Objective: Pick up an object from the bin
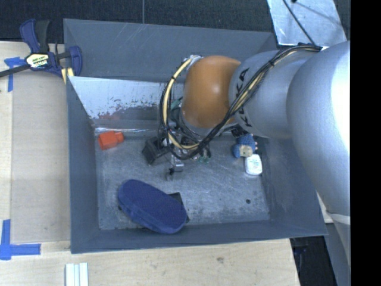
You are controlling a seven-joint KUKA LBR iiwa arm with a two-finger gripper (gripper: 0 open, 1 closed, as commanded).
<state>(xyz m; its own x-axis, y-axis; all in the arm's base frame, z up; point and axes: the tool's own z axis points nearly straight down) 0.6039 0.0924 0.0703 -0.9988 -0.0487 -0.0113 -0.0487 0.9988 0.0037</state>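
Note:
My gripper (174,167) hangs low over the middle of the bin floor, under the orange cover. A dark black piece (153,151) sits just to its left; whether it is a loose thing or part of the gripper I cannot tell. A blue cloth pouch (152,205) lies on the floor in front of the gripper, toward the near left. A small orange block (111,139) rests at the back left by the bin wall. To the right of the gripper lie a small blue thing with a tan patch and a small white case (249,156).
The arm's thick silver body and its cables cover the back right part of the bin. Bare floor lies between the pouch and the white case at the near right.

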